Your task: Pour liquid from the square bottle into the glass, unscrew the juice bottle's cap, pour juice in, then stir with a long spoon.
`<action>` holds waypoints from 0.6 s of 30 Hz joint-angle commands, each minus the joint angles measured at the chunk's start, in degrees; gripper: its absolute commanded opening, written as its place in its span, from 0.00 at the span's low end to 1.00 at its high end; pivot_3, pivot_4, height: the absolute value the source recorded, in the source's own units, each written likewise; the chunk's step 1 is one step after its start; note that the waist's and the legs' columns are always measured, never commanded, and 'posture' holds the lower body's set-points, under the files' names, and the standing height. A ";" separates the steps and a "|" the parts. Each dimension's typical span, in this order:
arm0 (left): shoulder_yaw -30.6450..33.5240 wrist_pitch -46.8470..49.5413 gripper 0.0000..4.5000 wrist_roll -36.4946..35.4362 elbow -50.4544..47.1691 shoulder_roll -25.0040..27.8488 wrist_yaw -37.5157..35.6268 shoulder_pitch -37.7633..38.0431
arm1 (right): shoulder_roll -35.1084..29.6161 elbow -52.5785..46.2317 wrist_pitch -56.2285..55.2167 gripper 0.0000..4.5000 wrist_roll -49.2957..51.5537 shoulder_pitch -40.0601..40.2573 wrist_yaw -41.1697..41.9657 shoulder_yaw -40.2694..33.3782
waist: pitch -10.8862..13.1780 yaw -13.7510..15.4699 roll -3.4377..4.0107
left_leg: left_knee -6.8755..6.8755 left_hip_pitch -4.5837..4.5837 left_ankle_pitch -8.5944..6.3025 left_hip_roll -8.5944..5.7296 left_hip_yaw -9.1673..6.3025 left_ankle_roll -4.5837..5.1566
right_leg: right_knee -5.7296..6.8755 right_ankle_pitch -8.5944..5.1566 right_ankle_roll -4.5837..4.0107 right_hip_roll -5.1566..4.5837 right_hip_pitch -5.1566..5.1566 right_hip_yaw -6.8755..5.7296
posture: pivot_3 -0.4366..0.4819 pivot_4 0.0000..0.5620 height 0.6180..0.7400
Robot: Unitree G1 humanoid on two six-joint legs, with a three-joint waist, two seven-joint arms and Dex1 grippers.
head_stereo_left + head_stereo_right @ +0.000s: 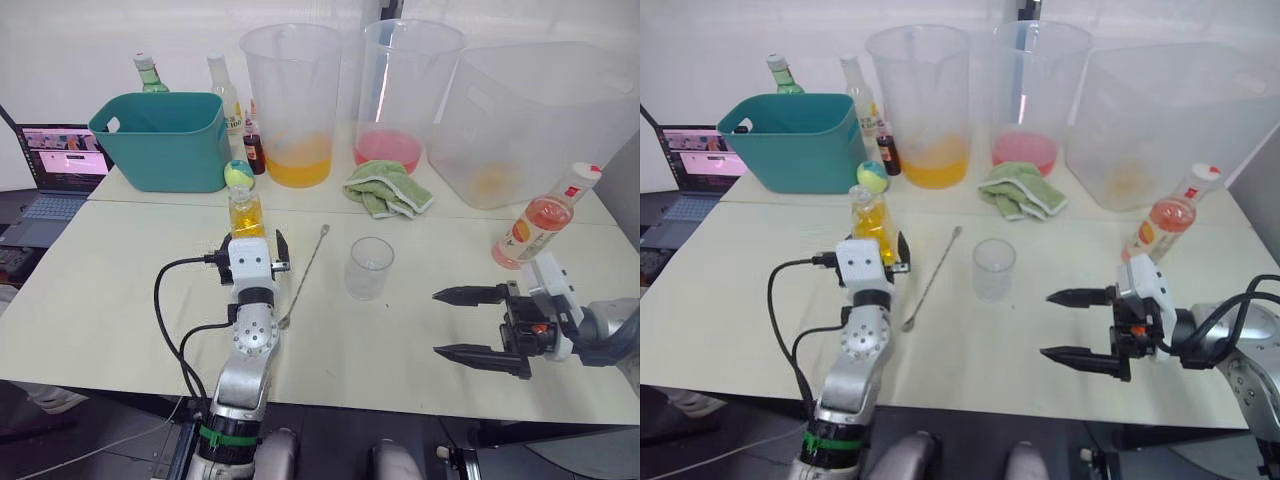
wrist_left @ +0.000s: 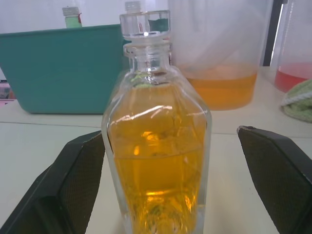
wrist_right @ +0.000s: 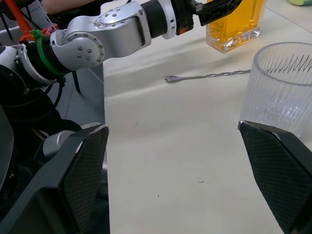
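Left wrist view: the square bottle [image 2: 158, 151] stands upright on the table [image 1: 100, 290], between the two black fingers [image 2: 73, 185] of the left gripper [image 1: 252, 244]. One finger touches or nearly touches the bottle's side, while the other finger is well apart from it, so the gripper is spread around the bottle and has not closed on it. The bottle is more than half full of yellow liquid and carries a clear glass stopper.

In the eye views, the long spoon [image 1: 303, 276] lies flat on the table just to the right of the left gripper, running from near the gripper's wrist up toward the green cloth [image 1: 388, 187]. The glass [image 1: 368, 267] stands upright and empty to the right of the spoon, roughly midway between the two grippers.

The right gripper [image 1: 468, 325] hovers over the table to the right of the glass, its fingers wide apart and holding nothing, their tips pointing toward the glass. In the right wrist view the glass [image 3: 280, 95] sits just beyond one fingertip, not between the fingers.

The juice bottle [image 1: 541, 222] stands behind the right gripper, leaning slightly, with its cap [image 1: 583, 172] on and pink juice inside. It is near the gripper but apart from it.

At the back of the table are a teal tub [image 1: 165, 135], two large plastic pitchers [image 1: 290, 100] and a large clear rectangular bin.
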 commanded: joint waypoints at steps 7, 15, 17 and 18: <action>4.84 0.23 1.00 -0.43 7.10 -2.51 2.30 -7.59 | 0.46 -1.72 -0.82 0.99 -0.39 0.30 -1.21 -0.03 | 0.01 0.03 -0.01 | 0.02 -0.02 0.00 -0.01 0.00 0.00 | 0.01 0.01 0.01 0.00 0.00 -0.01 | 0.48 0.27 0.98; 6.38 -1.38 0.62 -1.87 9.26 -2.93 0.18 -9.21 | 0.59 -2.23 -0.76 1.00 -0.04 0.86 -2.25 -0.24 | 0.00 -0.01 -0.01 | 0.02 -0.01 0.01 -0.01 -0.01 -0.01 | 0.03 0.01 0.01 0.00 -0.01 -0.01 | 0.48 0.27 0.98; 6.33 -1.77 0.62 -2.09 9.19 -2.88 -0.50 -9.06 | 0.75 -2.63 -0.73 1.00 0.02 1.16 -2.67 -0.21 | 0.00 0.00 -0.01 | 0.02 -0.01 0.01 -0.01 -0.01 -0.01 | 0.03 0.02 0.01 0.00 -0.01 -0.01 | 0.48 0.27 0.98; 6.34 -1.93 0.62 -2.27 9.08 -2.86 -0.78 -8.94 | 0.85 -2.88 -0.68 1.00 0.06 1.34 -2.88 -0.21 | 0.01 0.02 -0.01 | 0.03 -0.01 0.01 -0.01 -0.01 -0.01 | 0.03 0.02 0.02 0.00 -0.01 0.00 | 0.48 0.27 0.98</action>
